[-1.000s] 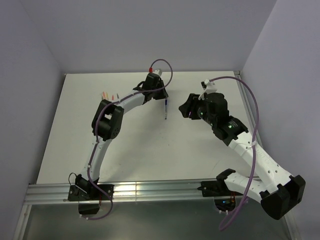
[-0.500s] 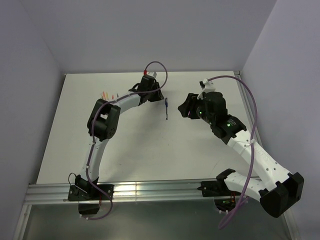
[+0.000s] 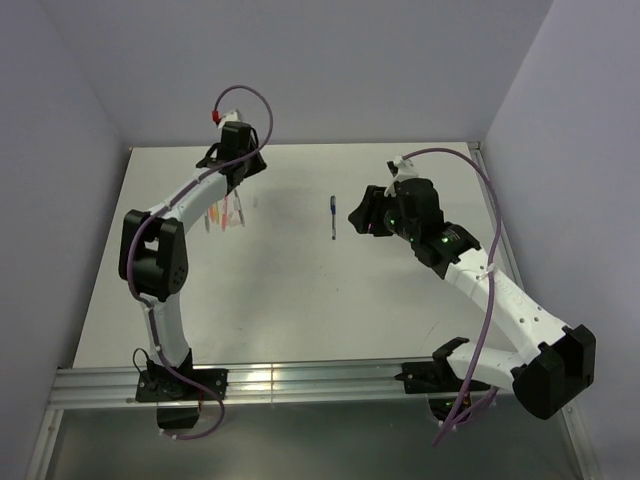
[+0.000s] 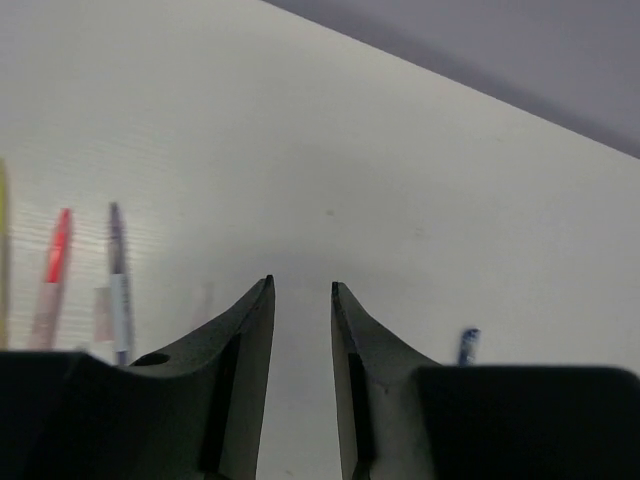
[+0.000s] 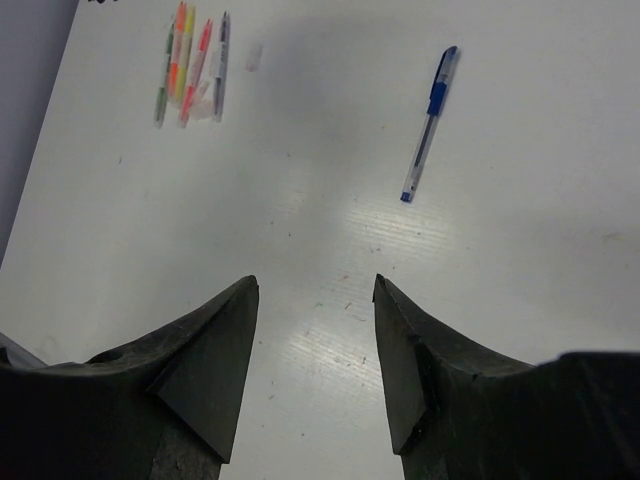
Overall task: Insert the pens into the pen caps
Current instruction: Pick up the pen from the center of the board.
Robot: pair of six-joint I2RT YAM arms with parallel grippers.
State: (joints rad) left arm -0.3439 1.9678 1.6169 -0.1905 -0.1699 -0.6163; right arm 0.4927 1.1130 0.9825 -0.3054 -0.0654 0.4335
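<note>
A matte white surface (image 3: 300, 300) sits boxed in by three plain lavender-grey walls: a back wall (image 3: 300, 70), a left wall (image 3: 40, 250) and a right wall (image 3: 580, 150), each meeting the surface at its edge. A ribbed aluminium rail (image 3: 320, 380) runs along the near edge, and a narrower metal strip (image 3: 484, 165) borders the right side. Below the rail lies a dull grey panel (image 3: 330, 445). Soft, even light from above leaves a pale sheen (image 5: 385, 215) on the surface.
</note>
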